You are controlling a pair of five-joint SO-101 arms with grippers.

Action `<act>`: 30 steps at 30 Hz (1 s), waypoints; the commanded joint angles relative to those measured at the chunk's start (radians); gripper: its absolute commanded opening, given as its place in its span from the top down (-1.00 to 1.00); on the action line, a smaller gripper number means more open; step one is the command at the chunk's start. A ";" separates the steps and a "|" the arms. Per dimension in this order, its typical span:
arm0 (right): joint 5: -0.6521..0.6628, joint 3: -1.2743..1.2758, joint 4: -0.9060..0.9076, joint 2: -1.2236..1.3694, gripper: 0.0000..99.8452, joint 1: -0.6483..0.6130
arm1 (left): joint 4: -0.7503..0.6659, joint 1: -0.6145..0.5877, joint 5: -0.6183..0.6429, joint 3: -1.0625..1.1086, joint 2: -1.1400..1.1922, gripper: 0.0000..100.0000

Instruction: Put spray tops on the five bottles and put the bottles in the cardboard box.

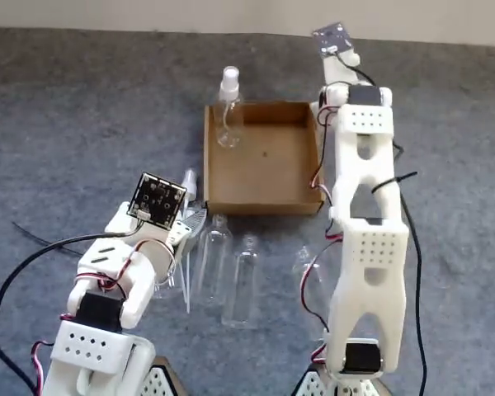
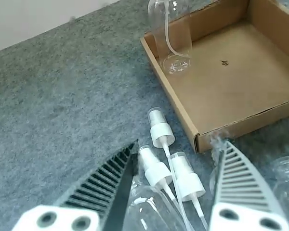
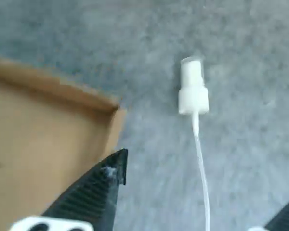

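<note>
The cardboard box [image 1: 301, 202] lies open in the middle of the table. A clear bottle with a white spray top [image 1: 228, 111] rests at its far left corner [image 2: 171, 33]. My left gripper [image 2: 178, 147] hangs open above three loose spray tops [image 2: 161, 132] and a bare bottle [image 2: 147, 211], just in front of the box's near left corner. Two more bare bottles [image 1: 213, 256] [image 1: 243, 279] lie in front of the box, and another [image 1: 304, 268] is partly hidden by the right arm. My right gripper [image 3: 197, 202] is open over a lone spray top [image 3: 192, 94] beside a box corner [image 3: 113, 113].
The right arm [image 1: 361, 173] stretches along the box's right side from the near edge to the far end. Grey carpet [image 1: 82, 124] covers the table, with free room at the left. A black cable [image 1: 33, 239] trails by the left arm.
</note>
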 commanded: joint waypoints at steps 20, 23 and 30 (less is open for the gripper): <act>-0.084 -0.625 -0.337 0.588 0.48 0.101 | -0.020 0.027 0.005 0.005 -0.008 0.51; -0.084 -0.627 -0.294 0.596 0.73 0.119 | -0.020 0.027 0.005 0.005 -0.008 0.51; -0.083 -0.638 -0.061 0.570 0.93 0.137 | -0.023 0.022 0.005 0.005 -0.008 0.51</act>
